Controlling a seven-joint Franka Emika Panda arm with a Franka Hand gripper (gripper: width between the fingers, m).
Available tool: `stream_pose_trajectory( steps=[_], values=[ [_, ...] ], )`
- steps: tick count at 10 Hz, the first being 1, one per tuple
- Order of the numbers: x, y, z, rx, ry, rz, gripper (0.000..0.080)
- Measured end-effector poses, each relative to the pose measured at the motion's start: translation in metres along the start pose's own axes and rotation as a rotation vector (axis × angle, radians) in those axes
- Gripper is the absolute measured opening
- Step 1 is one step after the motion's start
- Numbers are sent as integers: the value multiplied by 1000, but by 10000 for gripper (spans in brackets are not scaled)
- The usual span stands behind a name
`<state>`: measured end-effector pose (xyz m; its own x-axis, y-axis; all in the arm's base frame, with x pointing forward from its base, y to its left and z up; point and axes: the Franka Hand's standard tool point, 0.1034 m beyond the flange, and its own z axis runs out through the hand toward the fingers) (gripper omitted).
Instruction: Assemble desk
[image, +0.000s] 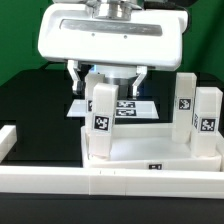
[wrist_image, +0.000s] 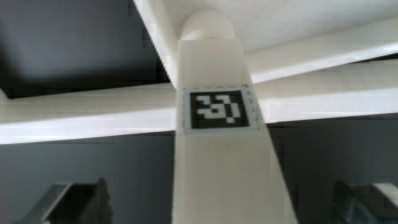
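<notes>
The claw (image: 108, 76) is hanging under the big white wrist housing with its two fingers (image: 74, 75) standing apart and the top of a white leg between them; in the wrist view the dark finger tips (wrist_image: 68, 203) are showing on either side of a leg without touching it. Just below the claw one white leg (image: 101, 120) is standing upright, its top reaching up between the finger tips, a small black-and-white tag on its face. The wrist view is looking straight down this leg (wrist_image: 228, 140), with the tag in the middle.

Four legs are showing in the exterior view: the one under the claw, one just behind it, and two more (image: 186, 102) (image: 207, 118) standing upright side by side toward the exterior view's right, each carrying a tag. All four are sitting at the tabletop (image: 160, 152), the one white tray with a raised rim, lying in front of and below the claw.

Behind the claw the marker board (image: 130, 106) is lying flat on the black table (image: 30, 100). A long white rail (image: 110, 185) is running along the near edge, close against the tabletop. Open dark table is lying toward the exterior view's left, bounded by a short white rail piece (image: 8, 140).
</notes>
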<state>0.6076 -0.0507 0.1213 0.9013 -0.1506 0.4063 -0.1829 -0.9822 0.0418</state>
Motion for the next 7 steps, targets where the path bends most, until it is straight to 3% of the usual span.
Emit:
stream_pose_trajectory(
  steps=[4,7],
  values=[
    [14,5,-28,34,-39,21,649],
    [10,6,-23,33,-65,20,649]
  ],
)
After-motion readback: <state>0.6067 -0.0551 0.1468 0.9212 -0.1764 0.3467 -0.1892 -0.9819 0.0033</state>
